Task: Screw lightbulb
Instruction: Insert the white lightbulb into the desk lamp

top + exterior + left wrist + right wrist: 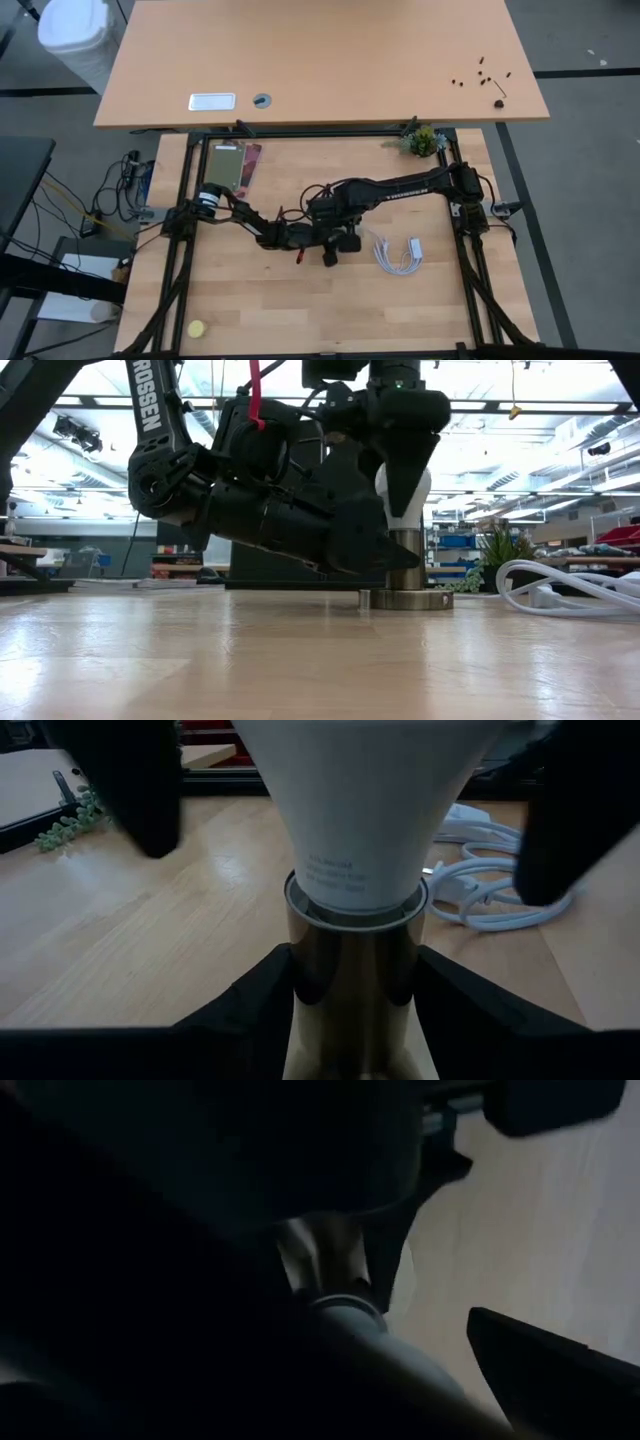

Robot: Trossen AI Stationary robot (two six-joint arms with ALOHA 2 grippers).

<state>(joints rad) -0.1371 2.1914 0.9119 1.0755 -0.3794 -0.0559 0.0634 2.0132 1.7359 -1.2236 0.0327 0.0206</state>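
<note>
Pale wooden tabletop (260,300) inside a black frame, with a second, bare desk (330,60) beyond it and an open workshop hall behind in the low view.

Near the middle of the tabletop: metal socket (405,572), a short upright post on a round flat base. Seated upright in its mouth, screw base down out of sight inside the collar: the lightbulb (365,810), white, widening upward.

Low at the socket, coming in from the left side: left gripper (355,995), closed part-way on the socket's post, one dark finger (250,1005) pressed against each side of it just under the collar. No contact with the glass.

Directly above, reaching in from the right side and pointing down: right gripper (402,480), spread wide around the lightbulb. Seen from the left wrist as two dark fingers (130,790) flanking the white glass, each with a gap to it. Nothing held.

Just beside the socket, toward the right side: loose coil of white cable (398,255), lying flat on the wood.

At the far right corner of the tabletop: small green plant (422,141). Near the front left corner, well apart from everything else: small round yellow object (197,328); kind cannot be told.
</note>
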